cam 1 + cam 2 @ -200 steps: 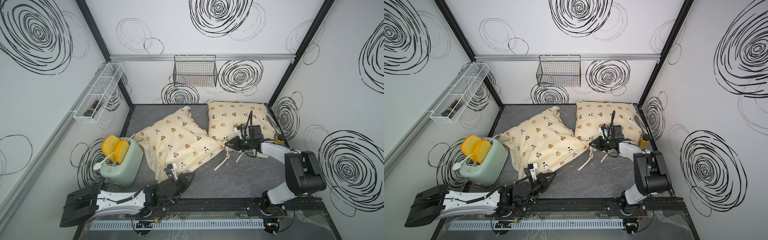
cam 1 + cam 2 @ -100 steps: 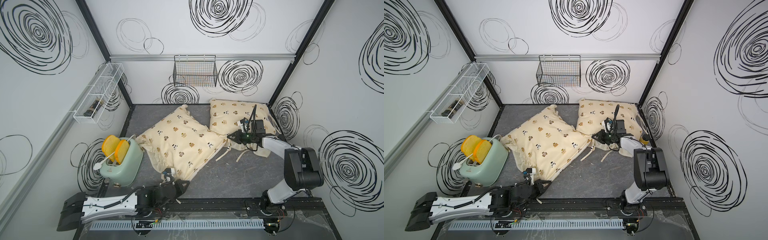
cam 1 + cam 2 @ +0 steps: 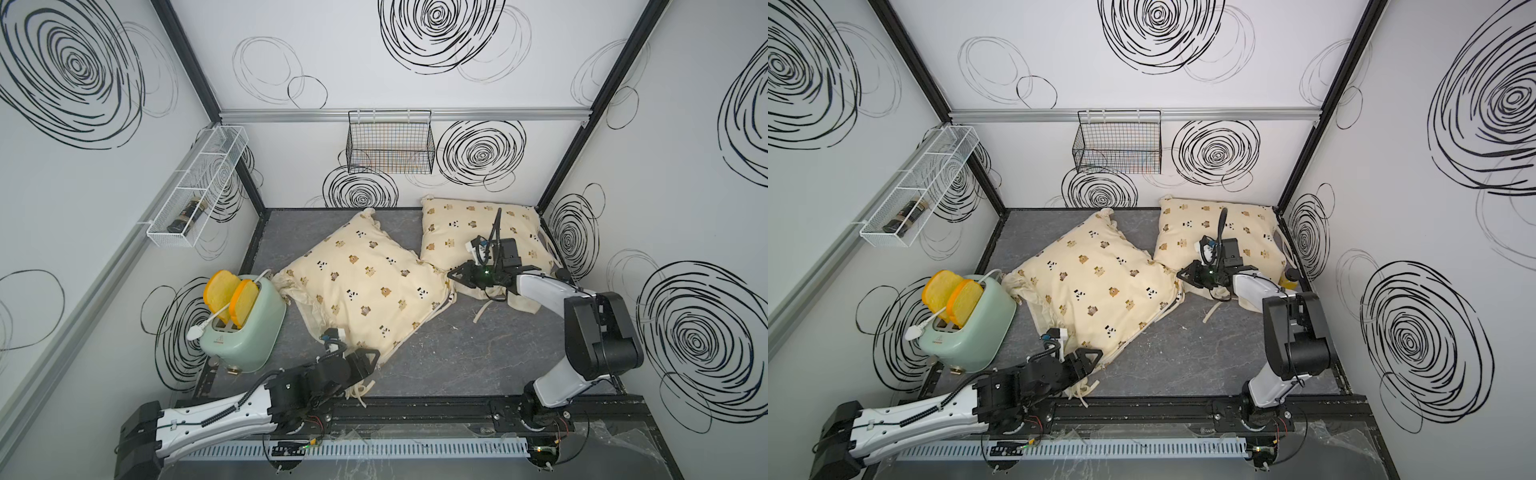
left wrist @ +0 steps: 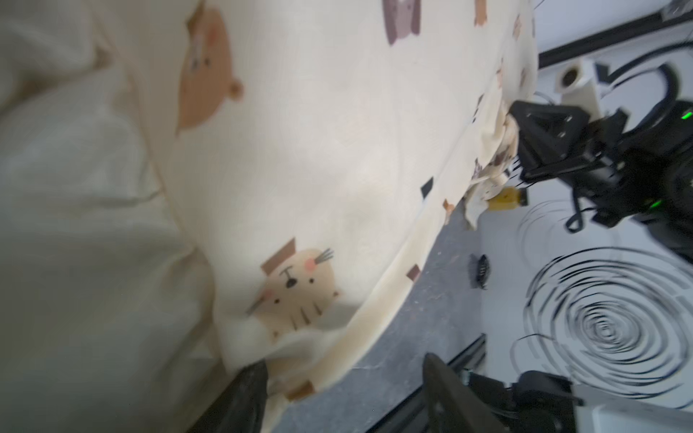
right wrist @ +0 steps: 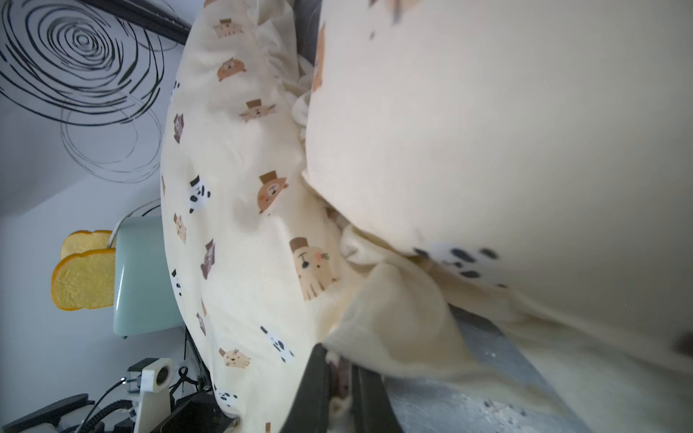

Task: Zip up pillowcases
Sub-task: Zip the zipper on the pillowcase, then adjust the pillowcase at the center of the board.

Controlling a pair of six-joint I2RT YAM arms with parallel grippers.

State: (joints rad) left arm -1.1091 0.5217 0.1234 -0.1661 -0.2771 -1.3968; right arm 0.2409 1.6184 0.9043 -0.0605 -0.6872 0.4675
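Observation:
Two cream pillowcases printed with bears and pandas lie on the grey floor in both top views. One is in the centre (image 3: 365, 286) (image 3: 1096, 286), the other at the back right (image 3: 469, 232) (image 3: 1208, 228). My left gripper (image 3: 370, 359) (image 4: 345, 393) is open at the centre pillowcase's front corner, and the fabric edge (image 4: 311, 367) rests against one finger. My right gripper (image 3: 455, 276) (image 5: 342, 390) is shut on a fold of fabric at the centre pillowcase's right corner, between the two pillowcases. No zipper shows clearly.
A mint toaster (image 3: 241, 320) with two toast slices stands at the front left. Loose tie strips (image 3: 484, 311) trail on the floor by the right arm. A wire basket (image 3: 390, 147) hangs on the back wall, and a white wire shelf (image 3: 195, 195) on the left wall.
My left gripper has opened and let go of the centre pillowcase's front corner. The right gripper, still shut on the fabric, has moved only slightly.

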